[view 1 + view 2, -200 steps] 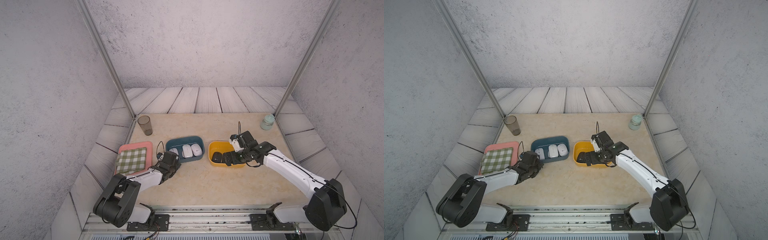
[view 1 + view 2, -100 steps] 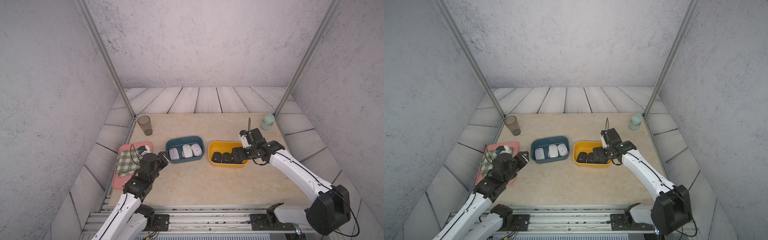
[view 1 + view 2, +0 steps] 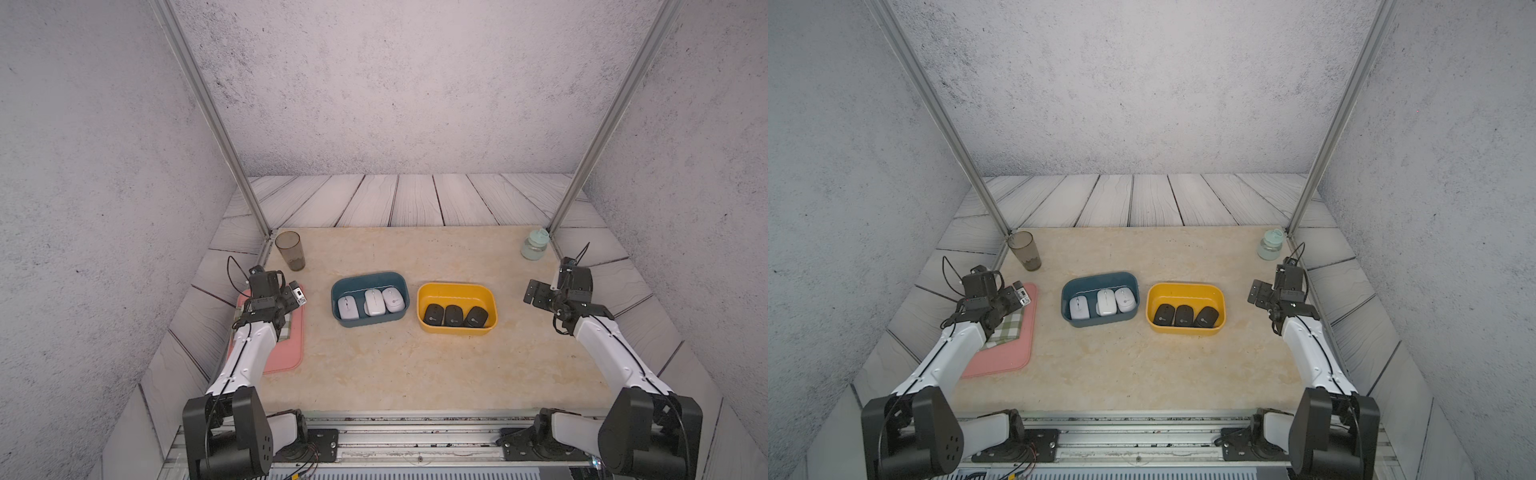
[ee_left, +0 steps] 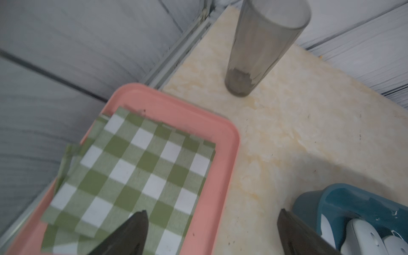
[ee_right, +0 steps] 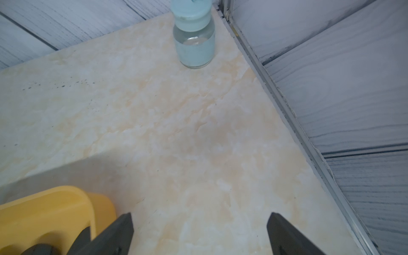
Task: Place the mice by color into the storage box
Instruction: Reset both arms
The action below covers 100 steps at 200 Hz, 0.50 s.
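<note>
Three white mice [image 3: 373, 302] [image 3: 1106, 302] lie side by side in the blue storage box [image 3: 368, 276] [image 3: 1100, 276]. Three black mice [image 3: 454, 316] [image 3: 1183, 316] lie in a row in the yellow storage box [image 3: 457, 286] [image 3: 1185, 286]. My left gripper [image 3: 296, 296] [image 4: 212, 212] hangs open and empty over the pink tray's right rim, left of the blue box [image 4: 344, 198]. My right gripper [image 3: 536, 294] [image 5: 200, 214] is open and empty above bare tabletop, right of the yellow box [image 5: 44, 209].
A pink tray [image 3: 286, 357] [image 4: 223, 154] with a green checked cloth [image 4: 136, 167] lies at the left edge. A dark glass tumbler [image 3: 289, 250] [image 4: 260, 44] stands at the back left corner, a pale blue bottle [image 3: 534, 245] [image 5: 194, 44] at the back right. Metal posts rise at both back corners.
The left arm lifted from low beside the blue box, swung left over the pink tray, and its gripper opened. The right arm drew back from the yellow box to the right.
</note>
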Available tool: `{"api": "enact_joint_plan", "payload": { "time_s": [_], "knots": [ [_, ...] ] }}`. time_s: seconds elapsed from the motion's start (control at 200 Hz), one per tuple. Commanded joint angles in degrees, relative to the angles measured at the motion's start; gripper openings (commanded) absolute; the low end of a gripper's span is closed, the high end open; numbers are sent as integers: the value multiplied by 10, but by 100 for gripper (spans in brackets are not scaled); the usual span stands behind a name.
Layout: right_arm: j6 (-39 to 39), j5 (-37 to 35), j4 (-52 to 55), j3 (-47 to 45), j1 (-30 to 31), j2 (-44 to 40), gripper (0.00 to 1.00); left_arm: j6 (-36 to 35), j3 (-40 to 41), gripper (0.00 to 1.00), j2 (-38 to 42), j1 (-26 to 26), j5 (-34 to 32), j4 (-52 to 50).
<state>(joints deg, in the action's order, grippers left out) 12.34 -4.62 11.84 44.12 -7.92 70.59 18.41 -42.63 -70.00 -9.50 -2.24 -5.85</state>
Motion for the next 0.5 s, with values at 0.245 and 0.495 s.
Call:
{"api": "enact_joint_plan", "payload": {
  "time_s": [0.245,0.495],
  "knots": [
    [-67,-7,-284,-61,5,152,99,-154,87,98,-69,-3,104,329],
    [-92,51,-360,-131,6,100,99,-174,157,98,-25,25,140,358]
  ]
}}
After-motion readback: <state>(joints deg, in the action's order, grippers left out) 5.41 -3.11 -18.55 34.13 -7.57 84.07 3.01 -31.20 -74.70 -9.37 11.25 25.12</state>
